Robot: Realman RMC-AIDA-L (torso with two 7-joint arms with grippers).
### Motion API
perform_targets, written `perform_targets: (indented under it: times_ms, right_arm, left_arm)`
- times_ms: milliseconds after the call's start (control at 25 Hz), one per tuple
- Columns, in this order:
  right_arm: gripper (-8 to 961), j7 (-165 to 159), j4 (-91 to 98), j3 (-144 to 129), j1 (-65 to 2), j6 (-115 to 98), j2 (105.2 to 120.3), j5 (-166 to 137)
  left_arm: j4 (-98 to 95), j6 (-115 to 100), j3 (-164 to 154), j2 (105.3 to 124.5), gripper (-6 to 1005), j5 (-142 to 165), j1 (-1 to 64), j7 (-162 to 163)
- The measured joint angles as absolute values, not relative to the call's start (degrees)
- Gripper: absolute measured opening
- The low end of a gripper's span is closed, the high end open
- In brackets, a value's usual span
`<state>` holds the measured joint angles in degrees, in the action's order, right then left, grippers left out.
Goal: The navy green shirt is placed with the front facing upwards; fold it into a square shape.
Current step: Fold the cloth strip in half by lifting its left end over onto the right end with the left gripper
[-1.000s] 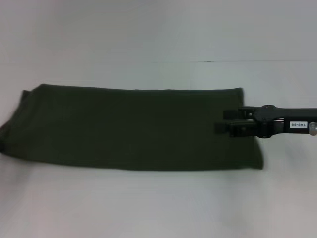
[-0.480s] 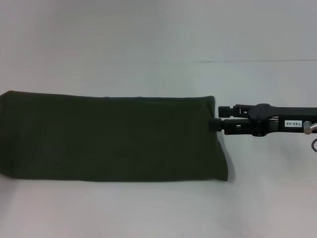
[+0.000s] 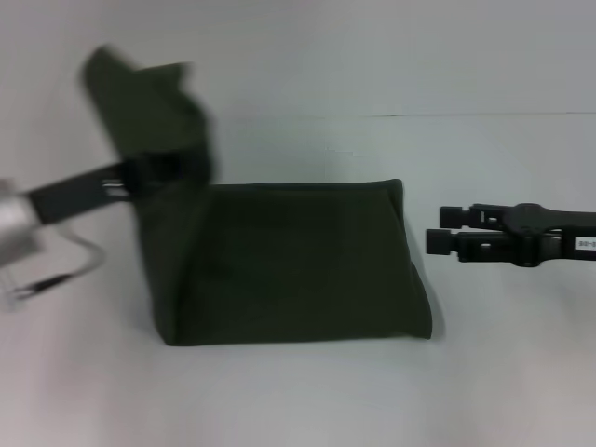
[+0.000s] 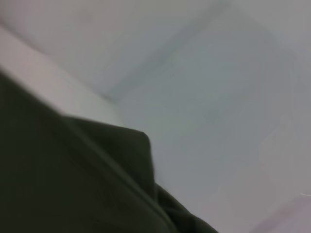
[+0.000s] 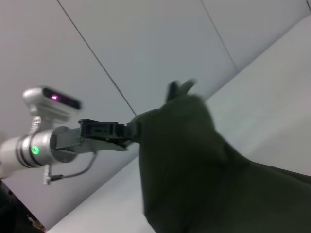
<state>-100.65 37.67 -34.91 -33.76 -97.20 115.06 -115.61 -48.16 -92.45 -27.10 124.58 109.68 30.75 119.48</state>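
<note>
**Left gripper lifts one end of the shirt while the right hangs free beside it**

The left gripper is clamped on the left end of the navy green shirt, its fingers closed on a bunch of cloth held up off the table. From that pinch the fabric rises in a loose peak above the gripper and drops in a slanted sheet to the part that lies flat. The right wrist view shows the same grip from the far side: the left gripper bites the edge of the raised cloth, with the arm's silver wrist and its green light behind it. In the left wrist view the dark cloth fills the lower part of the picture, one folded corner sticking out against the pale table.

The flat portion of the shirt lies at the middle of the table as a dark, roughly rectangular block, its right edge rounded at the lower corner. No print shows on the upward face.

The right gripper hovers just beside that right edge, not touching it, its two fingers parallel with a wide gap between them and nothing held.
</note>
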Motion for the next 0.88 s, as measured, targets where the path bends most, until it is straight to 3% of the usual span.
perform_targets:
  times_ms: [280,560,880]
  right_arm:
    - [819,-100.12,37.76,-34.18,-31.28,-98.86,113.48,-115.56]
    - [813,-100.1,37.34,-34.11,-30.23,-98.92,112.76,-115.76]
    - [806,-106.18,36.95,-34.77,-31.44,-92.25,113.26,-117.17]
  left_arm:
    - [-11.96,-81.31,-31.54,124.61,87,97.65,39.02,97.41]
    - [6.18,-80.83,-26.08,124.7,99,93.95,38.75,74.54]
    - [3.25,-94.86,-26.21,124.64,392,94.97,35.69,72.2]
